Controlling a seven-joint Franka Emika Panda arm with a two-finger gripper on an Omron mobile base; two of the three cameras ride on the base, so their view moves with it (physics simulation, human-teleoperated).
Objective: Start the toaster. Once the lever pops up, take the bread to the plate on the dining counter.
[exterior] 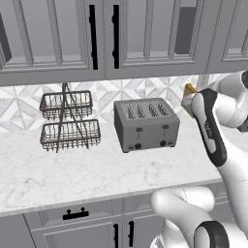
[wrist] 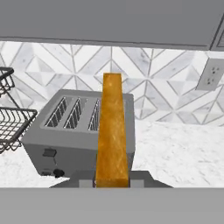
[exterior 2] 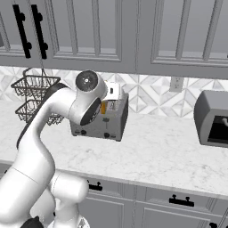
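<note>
I've got the gripper (wrist: pixel 112 183) clamped on the bread (wrist: pixel 113 131), slice edge-on and upright in my hand view, lifted clear above and to the right of the toaster (wrist: pixel 74 131), not touching it. Risk, as I judge it: the hold looks to be on the bottom edge only, so a quick swing toward the dining counter could tip or slip the slice; the upper cabinets (exterior: pixel 101 36) hang close overhead, so lifting higher may clip them; a low retreat could knock the toaster top. Plate and dining counter aren't in my views, so the base has to turn and drive, and a jolt there is the main drop hazard. Count, near to far: one gripper, one bread slice, one marble worktop (exterior: pixel 87 174), one toaster with four slots, two levers, two knobs, one two-tier wire basket (exterior: pixel 68 121), one dark grey appliance (exterior 2: pixel 213 118) on the right, one wall outlet (wrist: pixel 211 74).
</note>
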